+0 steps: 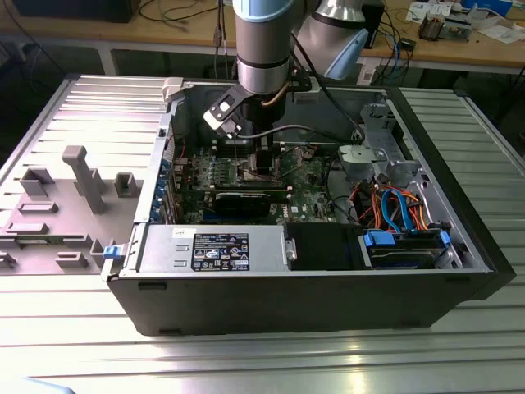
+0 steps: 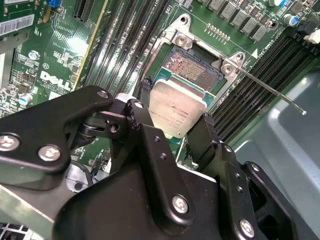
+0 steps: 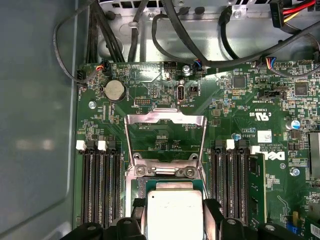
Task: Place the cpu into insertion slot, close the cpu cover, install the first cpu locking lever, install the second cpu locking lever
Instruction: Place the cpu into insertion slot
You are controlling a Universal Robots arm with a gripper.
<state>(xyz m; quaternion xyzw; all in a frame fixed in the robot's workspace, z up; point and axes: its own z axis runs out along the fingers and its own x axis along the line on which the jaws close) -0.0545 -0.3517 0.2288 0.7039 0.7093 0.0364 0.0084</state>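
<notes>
A: Status?
B: Fingers (image 2: 202, 137) clenched on the cpu (image 2: 177, 109), gripping two opposite edges. It hangs just over the near side of the insertion slot (image 2: 196, 70) and doesn't look seated.
A: Cover?
B: The cpu cover (image 3: 165, 118) is flipped up and open beyond the slot. One locking lever (image 2: 265, 87) is sticking out, unlatched.
A: Progress?
B: Step one in hand, I'd say. Cover and both levers left.

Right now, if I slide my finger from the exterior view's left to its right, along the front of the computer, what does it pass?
Grey plastic panel with an upright post → small blue tab → silver box with a black label → black box → blue drive holder.
</notes>
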